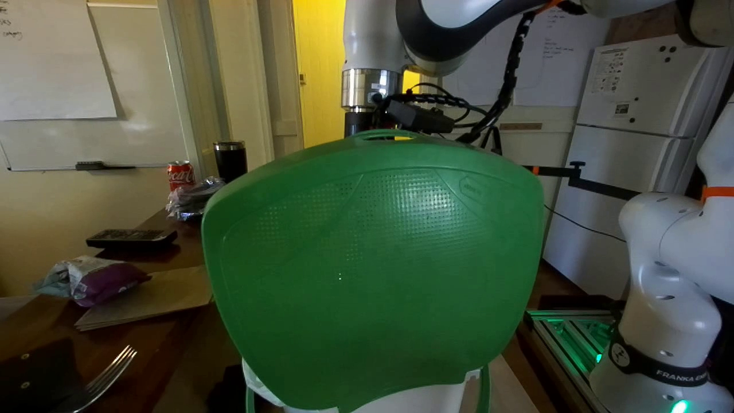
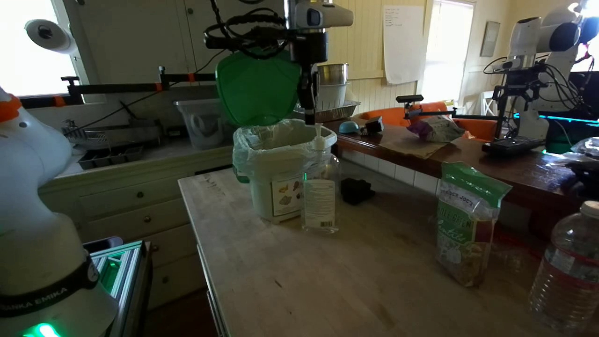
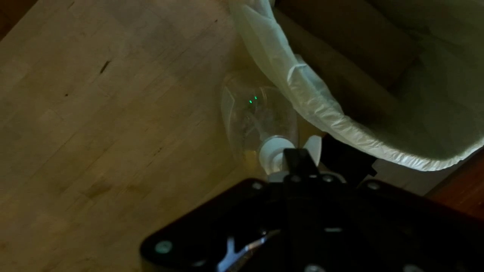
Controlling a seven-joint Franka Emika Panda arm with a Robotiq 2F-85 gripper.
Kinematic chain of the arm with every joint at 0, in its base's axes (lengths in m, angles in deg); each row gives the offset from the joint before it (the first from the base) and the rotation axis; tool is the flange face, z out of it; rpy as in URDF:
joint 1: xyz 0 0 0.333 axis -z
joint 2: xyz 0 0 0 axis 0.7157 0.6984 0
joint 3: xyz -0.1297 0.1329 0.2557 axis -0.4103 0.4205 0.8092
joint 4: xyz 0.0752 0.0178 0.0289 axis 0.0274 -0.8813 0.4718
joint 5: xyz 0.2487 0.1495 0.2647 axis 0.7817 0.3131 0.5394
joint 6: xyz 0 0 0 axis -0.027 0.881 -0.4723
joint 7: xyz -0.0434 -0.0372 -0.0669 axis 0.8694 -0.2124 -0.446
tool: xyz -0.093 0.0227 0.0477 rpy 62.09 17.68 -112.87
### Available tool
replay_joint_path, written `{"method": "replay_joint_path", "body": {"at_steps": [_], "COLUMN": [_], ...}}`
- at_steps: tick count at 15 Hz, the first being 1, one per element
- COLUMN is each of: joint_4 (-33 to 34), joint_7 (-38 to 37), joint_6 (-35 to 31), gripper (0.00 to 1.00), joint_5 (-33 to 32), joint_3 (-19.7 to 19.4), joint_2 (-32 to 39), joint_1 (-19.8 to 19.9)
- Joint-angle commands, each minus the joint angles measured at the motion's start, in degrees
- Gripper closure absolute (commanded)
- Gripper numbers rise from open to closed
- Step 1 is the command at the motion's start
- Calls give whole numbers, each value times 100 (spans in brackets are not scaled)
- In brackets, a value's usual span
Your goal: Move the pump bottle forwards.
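A clear pump bottle [image 2: 320, 203] with a white label and white pump head stands upright on the wooden table, close against the front of a lined bin. In the wrist view the clear bottle [image 3: 261, 117] shows below my gripper, its white collar and nozzle on either side of my fingers. My gripper [image 2: 310, 119] points down, with its fingertips at the height of the pump head. In the wrist view the gripper's fingers [image 3: 300, 162] are together and hide part of the pump head. I see nothing between them. In an exterior view a green lid hides the bottle and fingers.
The bin [image 2: 281, 161] has a pale liner and a raised green lid [image 2: 257, 89]; the lid [image 1: 373, 258] fills much of an exterior view. A dark object [image 2: 356, 191] lies behind the bottle. A lentil bag [image 2: 468, 229] and water bottle [image 2: 568, 271] stand on the table [image 2: 355, 285].
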Motion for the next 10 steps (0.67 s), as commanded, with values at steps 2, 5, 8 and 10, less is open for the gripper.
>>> {"method": "replay_joint_path", "body": {"at_steps": [2, 5, 8, 10], "joint_4": [-73, -58, -68, -68], "joint_7": [-70, -82, -33, -40], "joint_6": [-37, -83, -130, -159], "gripper": [100, 100, 100, 100], "joint_5": [-148, -179, -149, -159], "joint_3": [2, -10, -19, -14], "joint_2": [-48, -47, -35, -35], "joint_1": [9, 25, 23, 22]}}
